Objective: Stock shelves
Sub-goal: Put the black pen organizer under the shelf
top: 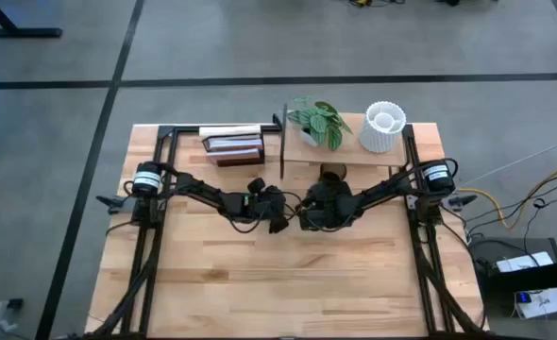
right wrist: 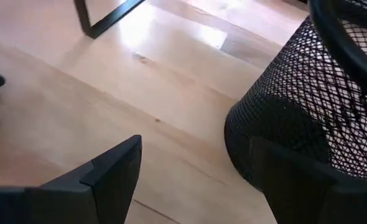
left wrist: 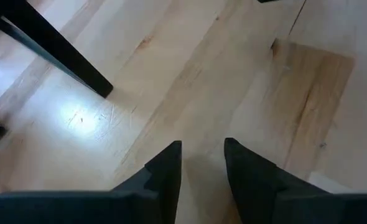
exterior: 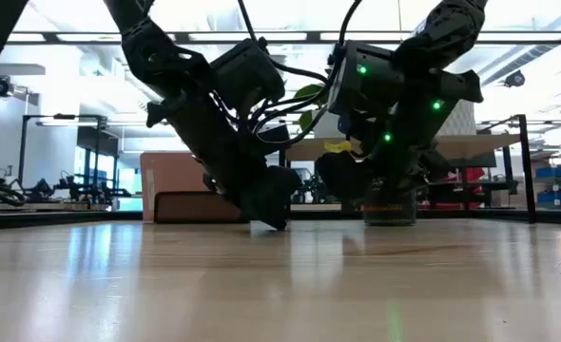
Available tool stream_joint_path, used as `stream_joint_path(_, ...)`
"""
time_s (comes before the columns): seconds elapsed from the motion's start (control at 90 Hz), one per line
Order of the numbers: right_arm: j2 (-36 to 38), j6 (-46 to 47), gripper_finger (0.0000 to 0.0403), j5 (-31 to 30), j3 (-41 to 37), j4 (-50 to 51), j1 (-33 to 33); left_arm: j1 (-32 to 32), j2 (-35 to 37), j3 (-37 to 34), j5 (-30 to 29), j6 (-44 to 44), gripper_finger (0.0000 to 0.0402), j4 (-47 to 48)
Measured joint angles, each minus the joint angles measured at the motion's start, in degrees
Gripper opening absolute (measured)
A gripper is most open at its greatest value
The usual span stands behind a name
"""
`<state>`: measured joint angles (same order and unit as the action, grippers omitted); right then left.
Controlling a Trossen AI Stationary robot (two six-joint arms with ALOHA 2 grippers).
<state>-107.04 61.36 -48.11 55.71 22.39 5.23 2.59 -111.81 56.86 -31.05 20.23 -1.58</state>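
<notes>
High view: the shelves [top: 349, 146] stand at the far edge of the surface [top: 288, 283], carrying a leafy plant [top: 316, 121] and a white ribbed pot [top: 384, 127]. A dark mesh cup [top: 332, 175] sits on the surface just in front of the shelves, and the right gripper [top: 324, 200] is poised directly at it. The left gripper [top: 277, 210] lies beside the right one, farther from the cup. A stack of books [top: 233, 144] rests beside the shelves.

Low view: both arms are seen lowered to the surface; the mesh cup [exterior: 390, 204] stands upright beneath the right arm.

Left wrist view: the left fingers [left wrist: 171, 168] are parted narrowly with nothing between them, over bare wood.

Right wrist view: the right fingers [right wrist: 118, 165] are spread wide and nothing is gripped; the mesh cup [right wrist: 295, 118] lies against one finger, its long axis upright, not yet centred in the gap.

The right arm is judged nearer; the shelves lie beyond the cup.
</notes>
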Motion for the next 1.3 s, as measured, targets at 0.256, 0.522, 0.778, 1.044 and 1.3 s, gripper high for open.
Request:
stream_joint_path(0.256,0.0,2.05,0.0254,-3.0,-1.67,-0.13,-0.04,0.0,0.0,0.0,0.0,0.0,0.0107,-0.12)
stream_joint_path(0.522,0.0,1.58,0.0234,-7.63,-2.24,-0.44,-1.89,0.0,-0.02,-0.09,-0.11,0.0,0.0117,-0.82)
stream_joint_path(0.778,0.0,0.11,0.0215,-7.48,-2.26,-0.85,-3.43,0.0,-0.04,-0.11,-0.04,0.0,0.0106,-1.03)
stream_joint_path(1.044,0.0,-1.17,0.02,-8.95,-2.28,-1.37,-3.96,0.0,-0.04,-0.09,0.02,0.0,0.0103,-1.36)
stream_joint_path(1.3,0.0,-1.99,0.02,-9.34,-2.28,-1.98,-4.73,0.0,-0.04,-0.09,0.02,0.0,0.0111,-1.44)
